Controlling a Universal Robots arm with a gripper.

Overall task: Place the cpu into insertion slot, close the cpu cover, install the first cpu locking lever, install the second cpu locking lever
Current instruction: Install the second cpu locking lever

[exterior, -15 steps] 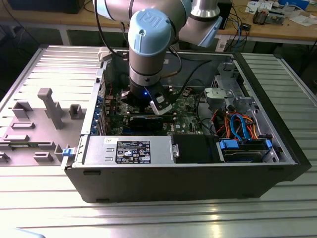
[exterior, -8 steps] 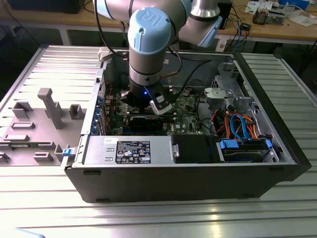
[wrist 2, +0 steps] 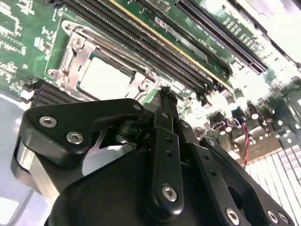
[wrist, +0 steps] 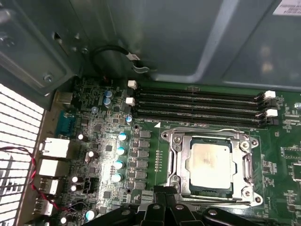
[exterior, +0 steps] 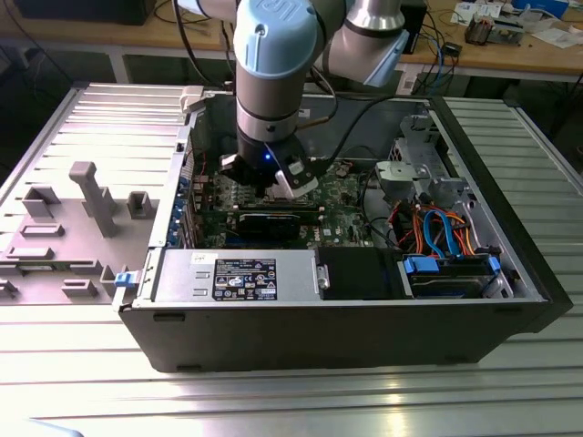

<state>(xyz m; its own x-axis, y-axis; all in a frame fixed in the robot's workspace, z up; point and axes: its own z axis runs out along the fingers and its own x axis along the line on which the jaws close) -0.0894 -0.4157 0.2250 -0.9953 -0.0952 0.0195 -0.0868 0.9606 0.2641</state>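
Observation:
The cpu (wrist: 210, 162) lies flat in the insertion slot (wrist: 173, 181), its dull silver top facing up. Around it the cpu cover (wrist: 178, 157) rests down as a silver frame, and the chip shows through its window. A thin wire lever (wrist: 202, 131) runs along the socket edge nearest the memory slots. My gripper (wrist: 164, 192) hangs just off the socket's opposite edge, shut with nothing in it. In the second wrist view the gripper (wrist 2: 164, 92) ends close beside the cpu (wrist 2: 103, 77) and the cpu cover (wrist 2: 70, 59). In the exterior view the gripper (exterior: 276, 182) is low over the green motherboard (exterior: 342, 193).
Long black memory slots (wrist: 197, 106) lie beside the socket, with the grey case wall (wrist: 188, 42) behind them. A power supply (exterior: 241, 276) and a drive bay with blue and orange cables (exterior: 446, 238) fill the case's near side. A grey fixture (exterior: 91, 196) stands at the exterior view's left.

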